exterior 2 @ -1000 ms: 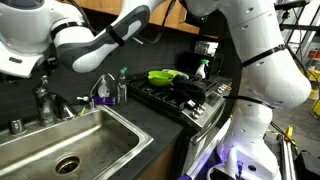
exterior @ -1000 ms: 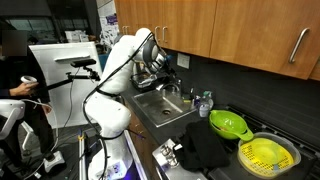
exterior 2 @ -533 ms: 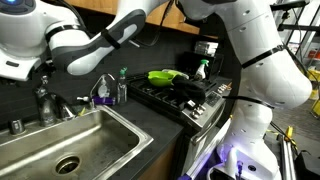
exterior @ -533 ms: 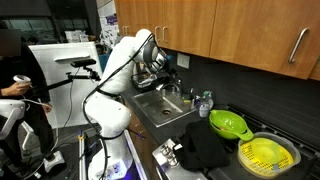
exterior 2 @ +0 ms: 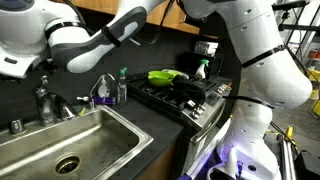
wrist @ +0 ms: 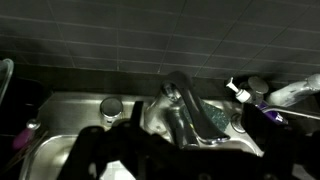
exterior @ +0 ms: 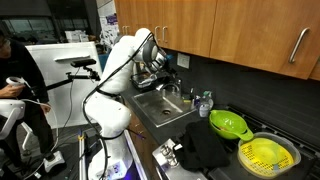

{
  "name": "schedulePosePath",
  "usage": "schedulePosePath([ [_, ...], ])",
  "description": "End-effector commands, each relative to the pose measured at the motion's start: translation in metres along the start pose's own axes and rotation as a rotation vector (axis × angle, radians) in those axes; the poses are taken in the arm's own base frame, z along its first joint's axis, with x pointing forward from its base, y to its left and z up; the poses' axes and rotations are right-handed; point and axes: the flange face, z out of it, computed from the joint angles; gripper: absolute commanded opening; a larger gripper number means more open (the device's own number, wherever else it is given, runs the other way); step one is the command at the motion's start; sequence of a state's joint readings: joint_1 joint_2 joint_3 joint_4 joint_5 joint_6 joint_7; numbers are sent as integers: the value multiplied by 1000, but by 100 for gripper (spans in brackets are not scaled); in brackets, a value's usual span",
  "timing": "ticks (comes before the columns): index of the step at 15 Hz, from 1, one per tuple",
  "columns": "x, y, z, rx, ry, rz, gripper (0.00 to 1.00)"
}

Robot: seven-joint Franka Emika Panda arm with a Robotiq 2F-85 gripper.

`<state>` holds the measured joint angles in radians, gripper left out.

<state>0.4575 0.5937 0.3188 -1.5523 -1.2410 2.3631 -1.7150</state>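
Observation:
My gripper [exterior: 160, 68] hangs over the back of a steel sink [exterior: 166, 110], just above the chrome faucet [exterior: 166, 88]. In the wrist view the two dark fingers [wrist: 185, 132] stand apart, left and right of the faucet [wrist: 185, 100], and hold nothing. They look open; I cannot tell if they touch the faucet. The sink basin [wrist: 60, 110] lies below. In an exterior view the faucet [exterior 2: 45, 100] and the sink [exterior 2: 70, 140] show, and the fingers are in frame.
Bottles [exterior: 203, 103] stand to one side of the sink [exterior 2: 105, 90]. A green colander [exterior: 228, 124], a yellow-green strainer [exterior: 268, 155] and a black cloth [exterior: 205, 148] lie on the stove. Cabinets hang overhead. A person [exterior: 15, 70] stands by the robot's base.
The arm and gripper have not visibly moved. The person at the left of an exterior view has shifted and leaned.

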Motion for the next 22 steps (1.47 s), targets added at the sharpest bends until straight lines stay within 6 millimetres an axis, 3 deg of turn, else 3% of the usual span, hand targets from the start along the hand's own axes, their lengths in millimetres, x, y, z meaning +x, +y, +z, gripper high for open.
schedulePosePath([
  [1,4,-14,-10,13,2,36,100],
  [12,17,-40,-12,30,24,79,100],
  [22,17,-31,-11,4,33,58,100],
])
